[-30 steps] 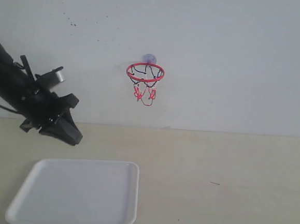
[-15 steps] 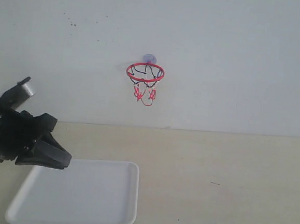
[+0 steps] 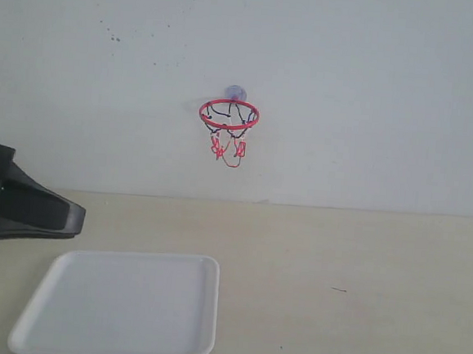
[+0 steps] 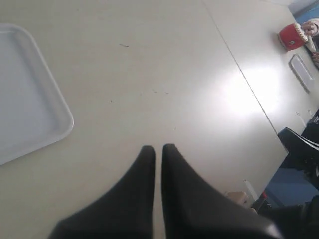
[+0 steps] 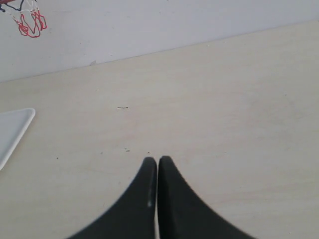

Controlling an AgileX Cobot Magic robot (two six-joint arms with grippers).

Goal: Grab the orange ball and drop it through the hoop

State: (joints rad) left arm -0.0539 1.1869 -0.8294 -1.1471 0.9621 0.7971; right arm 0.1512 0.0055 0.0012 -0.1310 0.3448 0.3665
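Left gripper (image 3: 73, 217) juts in raised beside the white tray (image 3: 128, 308) — jaws closed, holding nothing — and the right gripper (image 5: 157, 162) likewise.

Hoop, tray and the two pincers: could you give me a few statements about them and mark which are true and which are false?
1. The hoop hangs on the wall above the table. True.
2. An orange ball lies in the white tray. False: no ball shows in the tray or in any view.
3. The left pincer is shut with nothing in it. True.
4. The right pincer grips a ball. False: it is shut on nothing, above bare table.
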